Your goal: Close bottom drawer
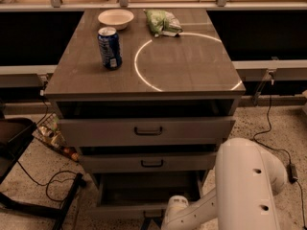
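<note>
The grey cabinet has three drawers. The bottom drawer (144,191) is pulled out, and its deep grey tray shows below the middle drawer (152,163). My white arm (244,186) bends in from the lower right. Its wrist reaches the middle of the bottom drawer's front edge. My gripper (151,221) is a dark shape at the bottom edge of the view, right at that front edge and mostly cut off. The drawer's handle shows just above the gripper.
The top drawer (147,131) and the middle drawer stand slightly out. A blue can (110,48), a white bowl (115,18) and a green bag (163,22) sit on the cabinet top. A black frame (19,143) and cables (53,186) lie on the floor at left, and another cable (283,152) at right.
</note>
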{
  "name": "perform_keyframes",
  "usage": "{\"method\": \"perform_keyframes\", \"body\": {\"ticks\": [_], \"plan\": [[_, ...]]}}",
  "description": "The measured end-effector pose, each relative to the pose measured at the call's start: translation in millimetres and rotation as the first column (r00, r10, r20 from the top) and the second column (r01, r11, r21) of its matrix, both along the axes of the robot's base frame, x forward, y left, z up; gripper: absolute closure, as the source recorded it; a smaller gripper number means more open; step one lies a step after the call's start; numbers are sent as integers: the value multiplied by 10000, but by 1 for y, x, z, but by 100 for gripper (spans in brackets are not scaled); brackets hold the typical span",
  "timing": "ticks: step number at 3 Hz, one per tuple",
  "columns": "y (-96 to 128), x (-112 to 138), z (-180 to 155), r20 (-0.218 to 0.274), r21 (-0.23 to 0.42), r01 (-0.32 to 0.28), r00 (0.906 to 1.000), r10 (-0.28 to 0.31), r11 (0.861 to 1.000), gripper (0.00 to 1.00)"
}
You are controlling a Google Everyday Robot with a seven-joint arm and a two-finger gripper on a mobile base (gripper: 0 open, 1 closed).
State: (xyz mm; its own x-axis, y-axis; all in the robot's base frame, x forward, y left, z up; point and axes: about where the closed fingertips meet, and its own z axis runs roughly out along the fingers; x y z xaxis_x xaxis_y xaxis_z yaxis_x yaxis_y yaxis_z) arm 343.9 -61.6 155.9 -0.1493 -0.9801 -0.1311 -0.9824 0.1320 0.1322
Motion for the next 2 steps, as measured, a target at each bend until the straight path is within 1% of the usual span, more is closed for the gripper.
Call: {"method": "perform_keyframes", "body": {"ticks": [1, 2], "plan": [[3, 31, -5, 481, 347, -148, 9988, 132, 9993, 100], [6, 73, -14, 1160, 816, -373, 9929, 277, 9960, 100]]}}
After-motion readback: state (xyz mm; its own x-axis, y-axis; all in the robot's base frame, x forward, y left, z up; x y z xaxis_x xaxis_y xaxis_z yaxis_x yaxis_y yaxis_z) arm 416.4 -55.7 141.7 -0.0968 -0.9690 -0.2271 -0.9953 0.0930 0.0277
